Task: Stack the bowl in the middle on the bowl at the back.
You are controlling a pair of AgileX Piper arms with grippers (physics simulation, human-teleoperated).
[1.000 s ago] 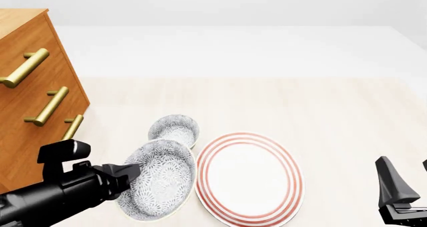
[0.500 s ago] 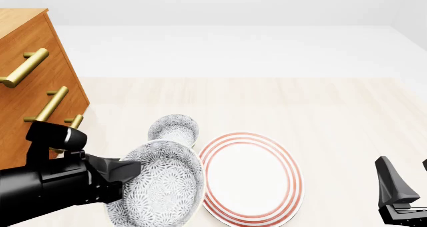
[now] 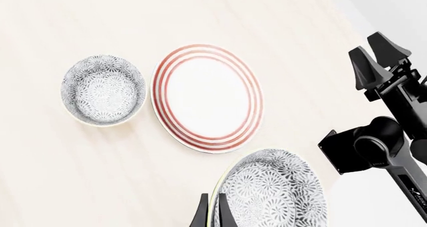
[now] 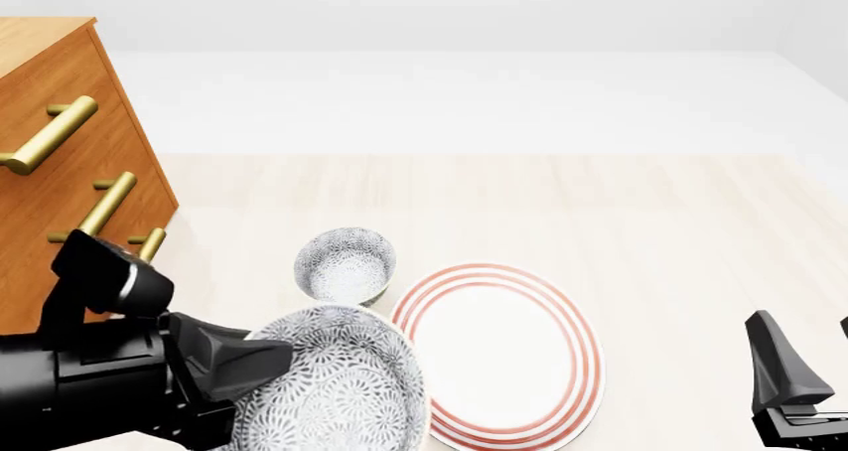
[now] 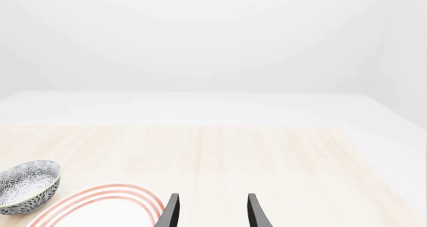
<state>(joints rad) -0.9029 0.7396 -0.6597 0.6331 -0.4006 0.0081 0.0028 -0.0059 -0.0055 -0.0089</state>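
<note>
Middle bowl (image 4: 338, 386) now higher in left tool (image 3: 212, 214), arm near-horizontal.

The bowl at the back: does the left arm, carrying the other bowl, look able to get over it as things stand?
Probably yes. The bowl at the back sits open-topped just beyond the held bowl in the left hand; the plate lies beside it, the dresser further left.

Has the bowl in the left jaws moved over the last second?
Yes. The held bowl has risen and swung right: it now overlaps the plate rim, while the back bowl stays put.
</note>
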